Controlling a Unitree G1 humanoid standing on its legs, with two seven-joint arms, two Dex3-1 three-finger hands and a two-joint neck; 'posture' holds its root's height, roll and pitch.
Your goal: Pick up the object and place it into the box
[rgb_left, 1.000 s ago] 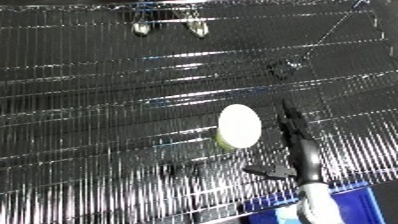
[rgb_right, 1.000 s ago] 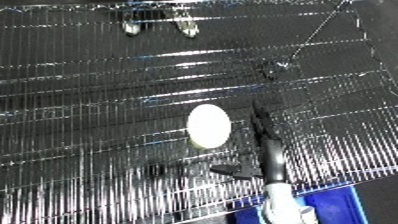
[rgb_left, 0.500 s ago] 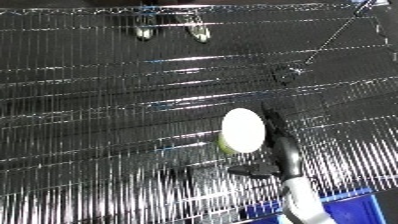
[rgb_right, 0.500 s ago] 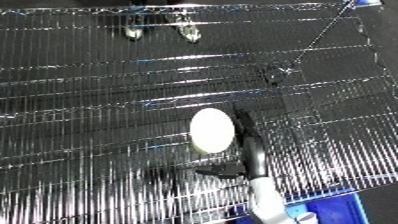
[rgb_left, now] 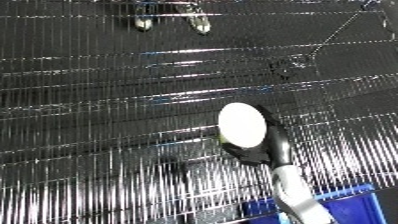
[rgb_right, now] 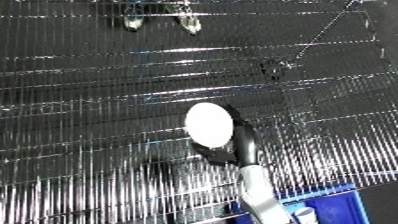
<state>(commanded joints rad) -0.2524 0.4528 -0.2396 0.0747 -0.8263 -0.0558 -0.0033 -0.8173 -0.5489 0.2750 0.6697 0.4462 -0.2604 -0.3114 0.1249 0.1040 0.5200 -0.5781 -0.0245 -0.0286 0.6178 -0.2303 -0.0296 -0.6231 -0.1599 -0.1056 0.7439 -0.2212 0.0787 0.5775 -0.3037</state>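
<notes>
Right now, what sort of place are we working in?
Probably a floor area: a shiny ribbed dark surface, a blue bin at its near edge, and the right hand against a white oval object.

The blue bin (rgb_right: 324,205) is cut off by the lower edge.

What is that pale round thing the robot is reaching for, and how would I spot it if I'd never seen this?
Look at the dark, shiny ribbed surface that fills nearly the whole view, then follow the white forearm up from the blue bin at the lower right to the black right hand. The white oval object sits against that hand, the only pale, smooth shape on the dark surface.
</notes>
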